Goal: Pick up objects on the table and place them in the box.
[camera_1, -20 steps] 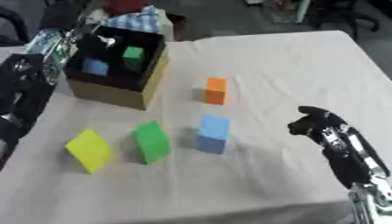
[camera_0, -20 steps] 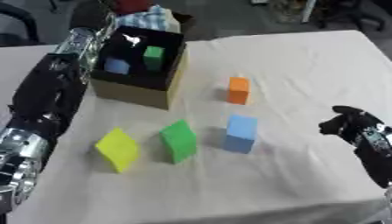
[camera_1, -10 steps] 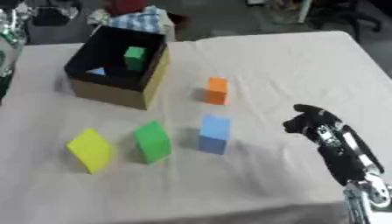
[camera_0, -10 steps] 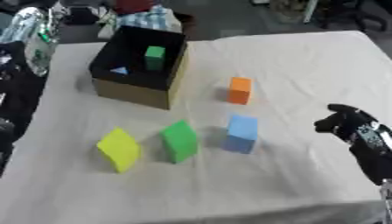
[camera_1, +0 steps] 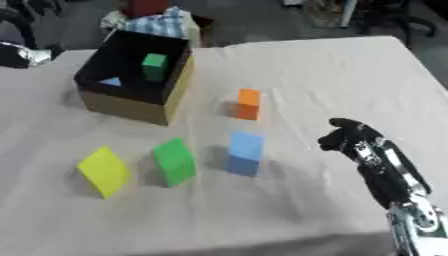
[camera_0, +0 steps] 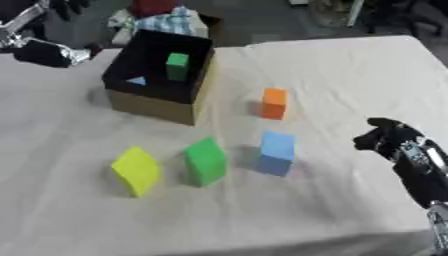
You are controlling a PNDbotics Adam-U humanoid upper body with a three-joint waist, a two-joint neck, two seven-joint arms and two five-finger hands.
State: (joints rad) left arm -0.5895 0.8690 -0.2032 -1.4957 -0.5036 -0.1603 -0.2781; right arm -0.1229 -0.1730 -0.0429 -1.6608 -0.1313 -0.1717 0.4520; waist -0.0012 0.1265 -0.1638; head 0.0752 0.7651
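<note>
Left hand (camera_0: 66, 6) shows left of the box (camera_0: 157, 102); right eye view crops it.

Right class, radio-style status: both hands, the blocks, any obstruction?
Right hand curled, empty; left hand raised. Four blocks on the table: yellow, green, blue, orange. Box unobstructed.

Spread wide under everything: a wrinkled off-white cloth table cover (camera_0: 332, 70). Just beyond its far edge, a crumpled blue-and-white checked fabric (camera_0: 171, 22); behind that fabric, a dark red object (camera_0: 153, 7), shape unclear.
</note>
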